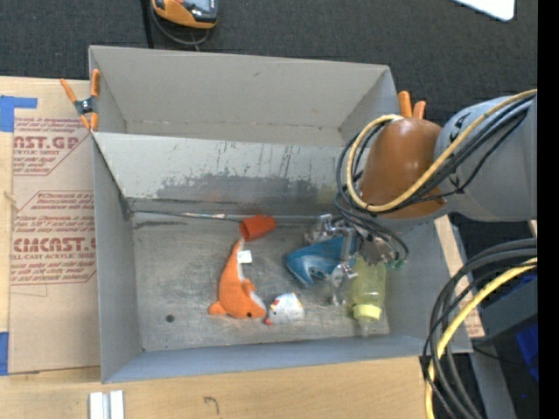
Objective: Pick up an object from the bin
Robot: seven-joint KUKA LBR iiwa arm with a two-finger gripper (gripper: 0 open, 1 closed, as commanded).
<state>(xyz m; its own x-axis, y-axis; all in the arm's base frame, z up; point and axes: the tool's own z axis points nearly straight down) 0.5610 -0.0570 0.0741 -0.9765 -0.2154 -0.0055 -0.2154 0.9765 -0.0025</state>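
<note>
The gripper (339, 256) stood low in the bin (113, 260), at a blue toy (306, 265) beside a yellow bottle (368, 293). How far it was open, I could not tell.

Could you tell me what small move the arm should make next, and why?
Probably a short descent straight down: the gripper sits at the right end of the bin, over the blue rounded object, with a yellow-green bottle-shaped object close beside it. Whether it already touches the blue one I cannot tell, so go gently.
</note>
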